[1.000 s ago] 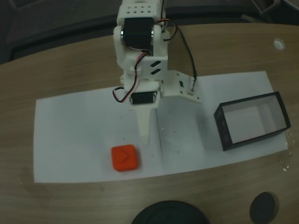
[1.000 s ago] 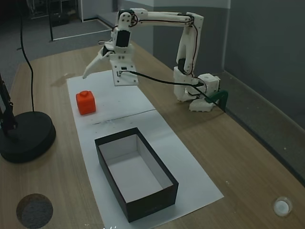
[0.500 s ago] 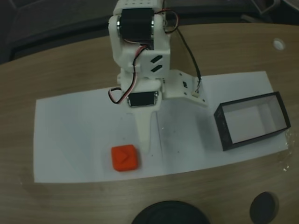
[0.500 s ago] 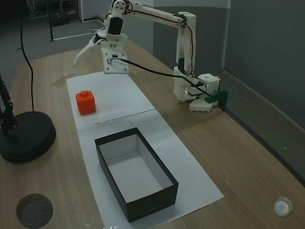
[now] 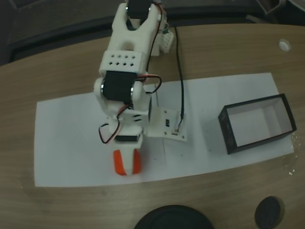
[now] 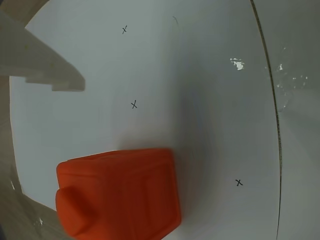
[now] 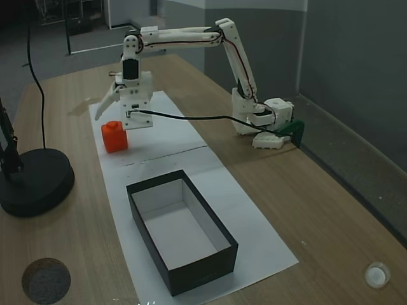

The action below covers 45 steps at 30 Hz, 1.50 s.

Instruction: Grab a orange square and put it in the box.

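Jaws stand released, spread above the orange square without touching it; in a fixed view the gripper hangs just over the block. The orange square lies on the white paper sheet on the counter, partly covered by the arm. The box sits well apart on the same sheet. In the wrist view one white fingertip shows beyond the orange square
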Tool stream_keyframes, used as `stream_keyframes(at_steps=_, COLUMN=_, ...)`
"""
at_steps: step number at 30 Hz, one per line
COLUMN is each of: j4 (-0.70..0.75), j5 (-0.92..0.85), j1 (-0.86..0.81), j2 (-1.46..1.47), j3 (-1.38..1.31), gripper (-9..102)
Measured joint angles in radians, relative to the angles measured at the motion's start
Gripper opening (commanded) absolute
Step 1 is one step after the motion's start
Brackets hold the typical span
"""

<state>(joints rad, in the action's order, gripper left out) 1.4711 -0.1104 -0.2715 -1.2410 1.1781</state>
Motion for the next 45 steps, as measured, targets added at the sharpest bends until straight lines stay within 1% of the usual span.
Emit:
stream_keyframes(at_steps=4, j4=-0.04, j5=0.0, j1=0.014, j2=0.032, j3=-0.003, gripper=45)
stream_keyframes(at_steps=15, j4=-0.043, j5=-0.035, j1=-0.031, j2=0.236, j3=-0.202, gripper=45)
stream_keyframes(at_steps=16, j4=-0.043, j5=-0.037, j1=-0.034, j2=0.255, j3=-0.219, gripper=44)
stream_keyframes(at_steps=17, j4=-0.043, j5=-0.037, j1=-0.034, j2=0.268, j3=-0.235, gripper=40)
stream_keyframes(at_steps=20, j4=-0.043, j5=-0.049, j1=-0.034, j2=0.307, j3=-0.262, gripper=20)
stream_keyframes(at_steps=22, j4=-0.043, j5=-0.072, j1=-0.037, j2=0.322, j3=-0.265, gripper=9)
stream_keyframes(at_steps=23, j4=-0.055, j5=-0.078, j1=-0.037, j2=0.325, j3=-0.268, gripper=7)
stream_keyframes(at_steps=26, j4=-0.038, j5=-0.084, j1=-0.032, j2=0.325, j3=-0.284, gripper=8)
stream_keyframes(at_steps=29, j4=0.043, j5=-0.084, j1=-0.012, j2=0.325, j3=-0.336, gripper=8)
stream_keyframes(at_steps=33, j4=0.212, j5=-0.084, j1=0.077, j2=0.296, j3=-0.509, gripper=8)
stream_keyframes(at_steps=35, j4=0.258, j5=-0.066, j1=0.138, j2=0.23, j3=-0.588, gripper=8)
stream_keyframes(at_steps=41, j4=0.262, j5=0.002, j1=0.356, j2=-0.12, j3=-0.584, gripper=9)
stream_keyframes(at_steps=45, j4=0.262, j5=0.066, j1=0.612, j2=-0.319, j3=-0.505, gripper=9)
